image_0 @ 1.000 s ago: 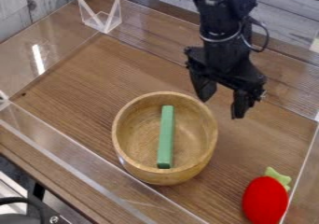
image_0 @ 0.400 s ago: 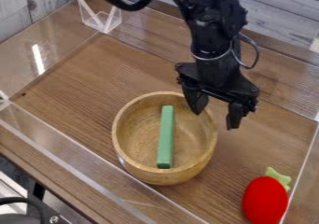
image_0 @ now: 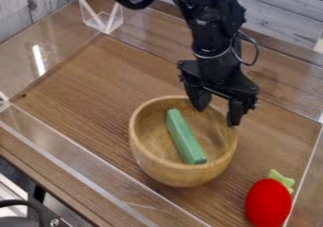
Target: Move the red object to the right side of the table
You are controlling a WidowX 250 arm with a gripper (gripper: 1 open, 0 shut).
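Camera view: end effector (image_0: 217,109) spread wide, empty, above wooden bowl (image_0: 151,156).

The red strawberry toy (image_0: 269,202) is cut off by the bottom edge, its underside out of view. The robot arm (image_0: 202,13) runs off the top edge, base unseen. The gripper (image_0: 217,98) hides part of the wooden bowl's (image_0: 151,155) far rim. The worktop (image_0: 89,79) extends past the right edge.

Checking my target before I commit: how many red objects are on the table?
1. A small rounded red strawberry-like toy with a green leafy top lies at the table's near right corner, outside the round wooden bowl. None seems hidden.
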